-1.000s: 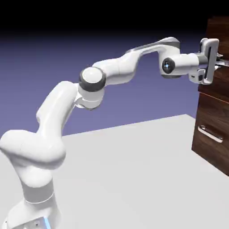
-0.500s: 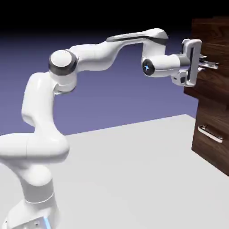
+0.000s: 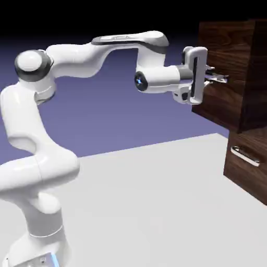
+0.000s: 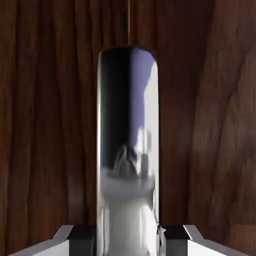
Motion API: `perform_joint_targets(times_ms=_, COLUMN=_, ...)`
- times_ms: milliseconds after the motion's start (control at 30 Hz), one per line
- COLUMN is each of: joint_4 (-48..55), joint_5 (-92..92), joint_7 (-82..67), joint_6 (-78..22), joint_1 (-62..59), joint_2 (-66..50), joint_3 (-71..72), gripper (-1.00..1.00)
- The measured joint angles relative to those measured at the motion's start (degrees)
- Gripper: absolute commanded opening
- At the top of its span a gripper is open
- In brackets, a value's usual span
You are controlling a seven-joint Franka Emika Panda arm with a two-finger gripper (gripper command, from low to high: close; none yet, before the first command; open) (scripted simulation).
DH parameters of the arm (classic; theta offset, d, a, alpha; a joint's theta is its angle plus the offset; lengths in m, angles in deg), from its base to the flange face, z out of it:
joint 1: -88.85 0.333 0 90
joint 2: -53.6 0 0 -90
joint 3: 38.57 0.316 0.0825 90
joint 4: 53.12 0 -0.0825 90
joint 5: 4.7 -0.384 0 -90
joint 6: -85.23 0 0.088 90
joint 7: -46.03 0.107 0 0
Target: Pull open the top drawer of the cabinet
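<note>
Your gripper (image 3: 215, 78) is clamped on the top drawer's (image 3: 224, 78) silver handle (image 4: 128, 150), arm stretched level toward the cabinet (image 3: 250, 161).

You are looking straight along the gripper (image 4: 128, 240) at the top drawer (image 4: 45, 125), whose dark wood grain is filling the picture. Its silver bar handle (image 4: 128, 150) is running up the middle, large and mirror-bright. The grey fingertips (image 4: 70, 239) are sitting tight against the handle on either side at the bottom edge.
</note>
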Motion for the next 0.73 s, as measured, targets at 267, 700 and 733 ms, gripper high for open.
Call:
perform_joint_targets(times_ms=267, joint_4=-0.39, joint_5=-8.45, joint_7=-17.7, joint_6=3.67, joint_1=9.46, joint_2=-8.85, joint_3=-5.79, gripper=-1.0)
perform_joint_targets(times_ms=700, joint_4=-1.07, joint_5=-17.89, joint_7=-36.68, joint_6=8.16, joint_1=23.71, joint_2=-16.6, joint_3=-16.71, gripper=1.0)
perform_joint_targets(times_ms=733, joint_4=-2.74, joint_5=-17.19, joint_7=-35.7, joint_6=8.24, joint_1=25.78, joint_2=-15.13, joint_3=-18.47, gripper=1.0)
